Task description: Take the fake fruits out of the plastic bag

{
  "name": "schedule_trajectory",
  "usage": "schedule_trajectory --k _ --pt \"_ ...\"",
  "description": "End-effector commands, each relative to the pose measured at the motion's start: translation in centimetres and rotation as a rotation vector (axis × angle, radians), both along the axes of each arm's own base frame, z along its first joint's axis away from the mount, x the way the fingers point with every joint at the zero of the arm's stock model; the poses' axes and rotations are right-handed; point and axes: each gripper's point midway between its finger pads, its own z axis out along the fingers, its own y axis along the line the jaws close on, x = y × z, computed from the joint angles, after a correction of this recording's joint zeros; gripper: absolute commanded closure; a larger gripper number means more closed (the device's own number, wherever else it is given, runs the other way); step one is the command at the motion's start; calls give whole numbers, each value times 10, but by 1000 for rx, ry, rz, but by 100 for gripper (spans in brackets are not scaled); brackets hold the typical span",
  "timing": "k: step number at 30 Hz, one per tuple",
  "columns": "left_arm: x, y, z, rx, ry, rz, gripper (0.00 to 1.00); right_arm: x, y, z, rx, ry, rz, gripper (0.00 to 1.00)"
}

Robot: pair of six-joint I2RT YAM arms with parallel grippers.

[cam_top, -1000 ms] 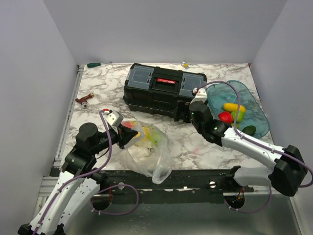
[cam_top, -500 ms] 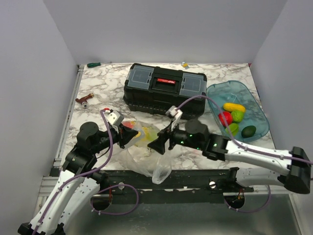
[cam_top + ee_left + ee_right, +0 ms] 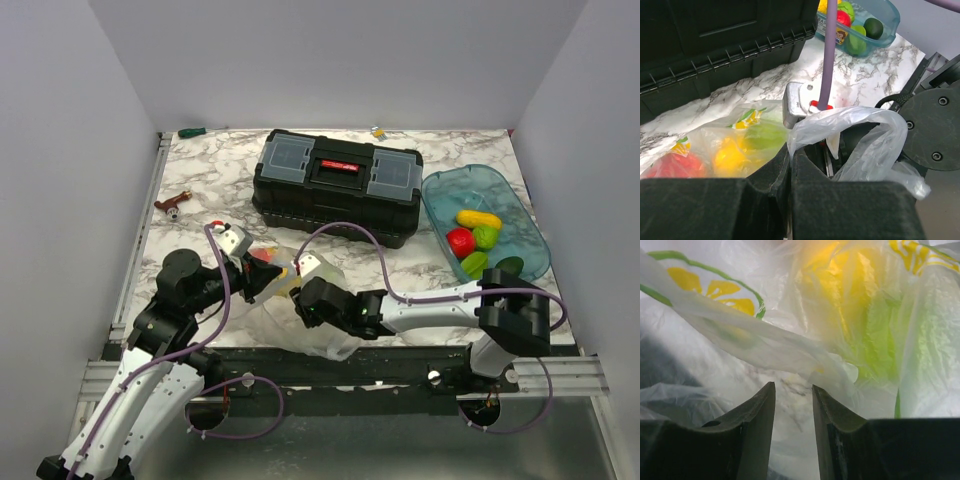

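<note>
Overhead: toolbox [image 3: 335, 185], blue tray [image 3: 495, 190] | right wrist: only plastic bag [image 3: 765, 340]

Clear crinkly plastic bag [image 3: 268, 318] crumpled at near edge of counter [image 3: 200, 180], left of centre. Inside: red fruit [image 3: 675, 165], yellow fruit [image 3: 730, 156], green fruit [image 3: 765, 137]. Five more fake fruits [image 3: 460, 241] clustered by right edge.

Bright colours on marble
The plastic bag [image 3: 330, 352] is clear with yellow-green print; fake fruits [image 3: 730, 155] red, yellow, green; toolbox [image 3: 290, 190] black, red label; tray [image 3: 450, 190] translucent blue; table [image 3: 200, 180] white, grey-veined.
</note>
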Motion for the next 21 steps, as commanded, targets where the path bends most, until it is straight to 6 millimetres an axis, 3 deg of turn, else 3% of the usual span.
schedule_trajectory --k 1,6,10,13,18,21 --pt "0 2 10 -10 -30 7 100 17 9 14 74 -74 -88 62" --pt "-1 1 11 -13 -33 2 100 14 23 -2 75 -30 -81 62" --pt "-1 1 12 -14 -35 2 100 26 20 -3 70 -57 -160 62" --pt "-1 2 11 -13 -33 3 100 41 6 7 70 -113 -266 59" --pt "-1 1 11 -14 -33 0 100 64 -25 25 57 -230 -447 41" --pt "-1 1 11 -14 -33 -1 100 73 -37 33 84 -283 -532 35"
